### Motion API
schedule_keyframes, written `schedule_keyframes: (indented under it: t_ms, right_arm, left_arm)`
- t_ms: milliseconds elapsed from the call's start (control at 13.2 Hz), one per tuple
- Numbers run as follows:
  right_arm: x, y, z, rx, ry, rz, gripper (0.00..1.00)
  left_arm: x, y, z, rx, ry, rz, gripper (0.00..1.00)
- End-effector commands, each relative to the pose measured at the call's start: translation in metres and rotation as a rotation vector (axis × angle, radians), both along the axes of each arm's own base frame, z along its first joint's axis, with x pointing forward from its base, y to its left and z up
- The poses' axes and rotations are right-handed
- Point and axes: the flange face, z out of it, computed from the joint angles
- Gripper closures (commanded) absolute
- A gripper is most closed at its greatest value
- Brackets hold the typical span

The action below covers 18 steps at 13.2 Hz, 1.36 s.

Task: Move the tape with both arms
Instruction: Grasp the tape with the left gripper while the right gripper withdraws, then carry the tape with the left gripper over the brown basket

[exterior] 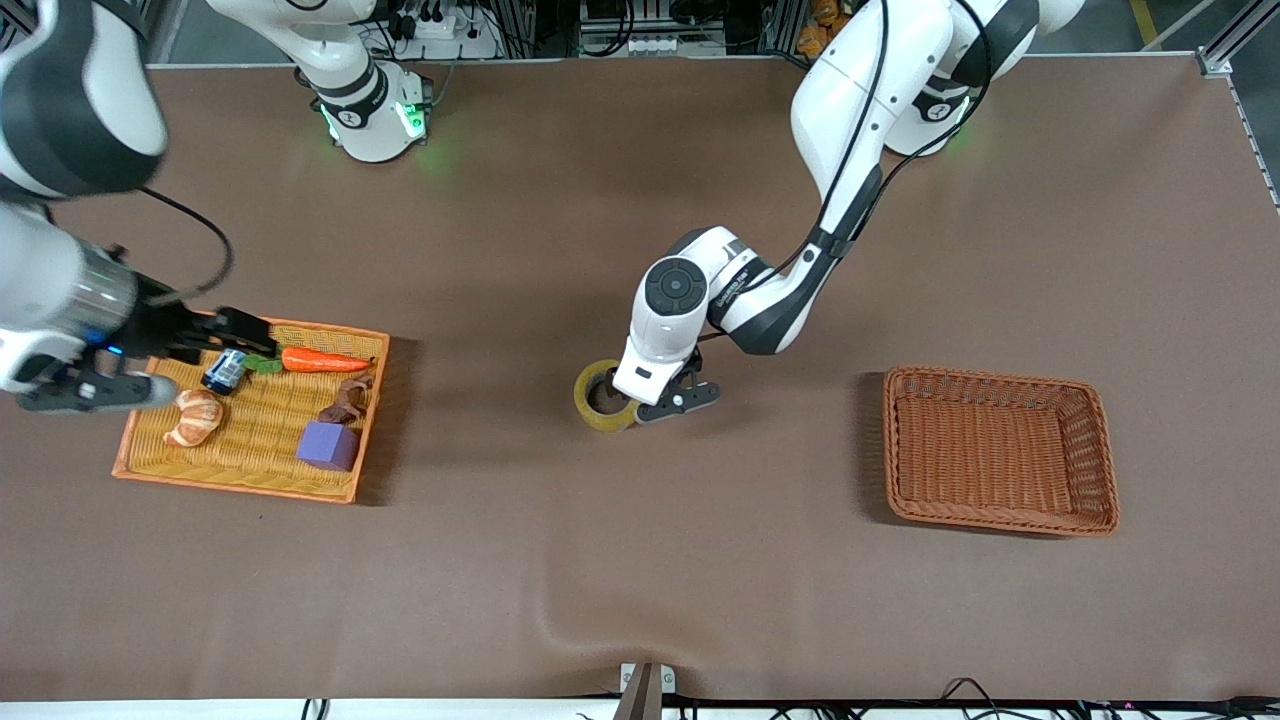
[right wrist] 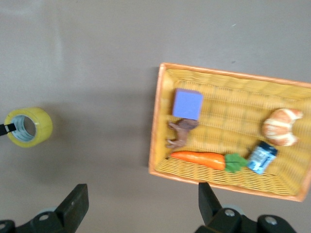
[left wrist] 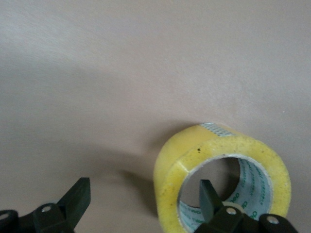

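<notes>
Near the centre of the front view, the tape (exterior: 604,396) lies flat on the table (exterior: 640,560). We see our left claw (exterior: 668,398) spread wide, one finger inside the hole, one outside, forearm bent low. Our right claw (exterior: 170,345), wide, waits over the yellow tray (exterior: 340,490).

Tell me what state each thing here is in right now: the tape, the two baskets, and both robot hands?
tape: on the table, lying flat, one finger in its hole.
left end effector: open, straddling the tape's wall.
right end effector: open, holding nothing, over the yellow tray.
yellow tray: filled with carrot, croissant, purple cube.
brown basket: empty.
</notes>
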Motion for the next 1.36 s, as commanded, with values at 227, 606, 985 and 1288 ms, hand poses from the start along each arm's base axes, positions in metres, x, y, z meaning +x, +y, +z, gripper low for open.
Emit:
schedule_keyframes:
  t_ms: [227, 606, 985, 1288]
  right_arm:
    - [-0.058, -0.056, 0.059, -0.031, 0.023, -0.072, 0.00]
    - [-0.069, -0.069, 0.072, -0.038, 0.019, -0.147, 0.00]
    - [-0.069, -0.077, 0.069, -0.040, 0.030, -0.157, 0.00]
    - [-0.068, -0.076, 0.071, -0.040, 0.019, -0.156, 0.00]
  left_arm:
    - [-0.002, -0.013, -0.017, -0.007, -0.034, -0.045, 1.00]
    - [0.060, 0.096, 0.094, 0.019, -0.080, 0.058, 1.00]
    - [0.087, 0.326, 0.098, 0.135, -0.021, -0.045, 1.00]
    - [0.104, 0.477, 0.088, 0.179, 0.002, -0.208, 1.00]
